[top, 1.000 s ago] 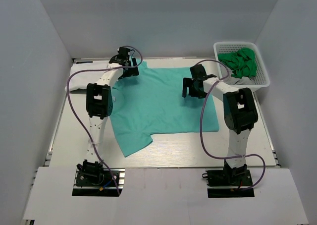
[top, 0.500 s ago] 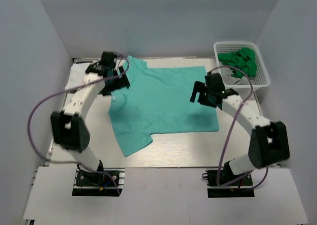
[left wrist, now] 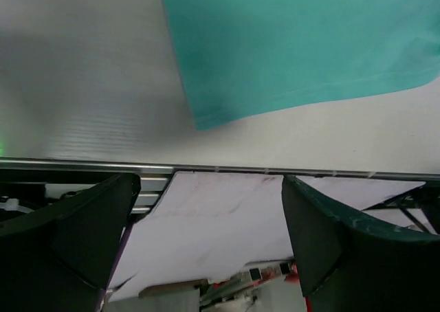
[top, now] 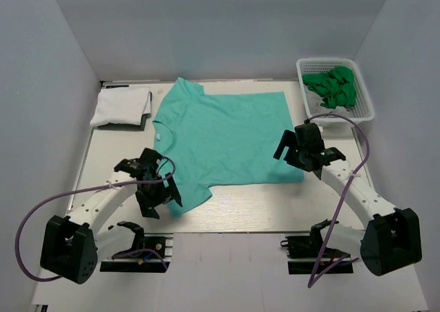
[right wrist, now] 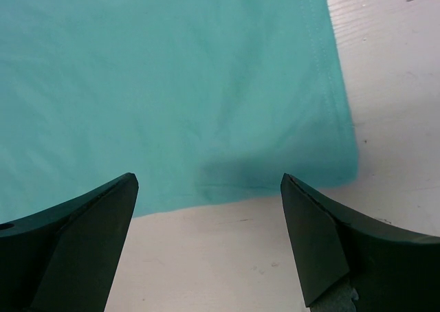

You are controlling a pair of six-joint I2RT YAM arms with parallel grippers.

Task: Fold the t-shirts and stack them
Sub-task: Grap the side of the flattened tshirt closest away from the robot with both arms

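The teal-mint t-shirt [top: 223, 137] lies spread flat on the table, collar at the left, one sleeve at the back and one at the near left. The white t-shirt [top: 122, 108] lies folded at the back left. My left gripper [top: 157, 201] is open and empty over the near sleeve, whose corner shows in the left wrist view [left wrist: 289, 44]. My right gripper [top: 294, 152] is open and empty above the shirt's near right hem corner, which shows in the right wrist view [right wrist: 206, 85].
A white lattice basket [top: 364, 106] holding crumpled green cloth [top: 333, 86] stands at the back right. The table's near edge [left wrist: 227, 169] with a metal rail runs just below the left gripper. Grey walls enclose the table on three sides.
The left arm has drawn back from the far side to the near side. The left gripper has moved away from the far sleeve, which now lies flat. The right gripper has moved slightly nearer.
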